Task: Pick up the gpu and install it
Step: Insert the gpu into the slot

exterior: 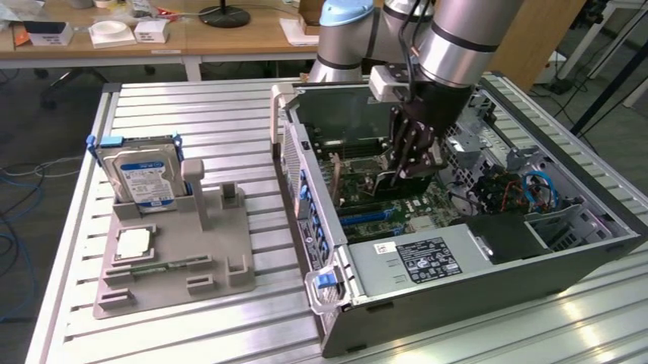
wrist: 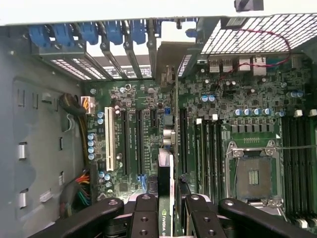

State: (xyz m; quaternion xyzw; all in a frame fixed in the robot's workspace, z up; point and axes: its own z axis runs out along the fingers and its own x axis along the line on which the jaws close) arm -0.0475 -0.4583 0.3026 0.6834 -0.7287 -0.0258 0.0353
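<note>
Claw (exterior: 407, 168) is clamped on the gpu (wrist: 166, 173), holding it edge-on inside the case (exterior: 567, 274), just over the motherboard (wrist: 223, 101) slots near the case's rear wall. Pickup looks done; whether the card is pressed home I cannot tell

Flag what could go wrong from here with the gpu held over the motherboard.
1. The pincer holds the gpu edge-on over closely spaced black expansion slots. A small offset could put it in the wrong slot or onto the motherboard beside it.
2. The card's far end points toward the rear slot openings with blue latches. It may catch there and tilt the card.
</note>
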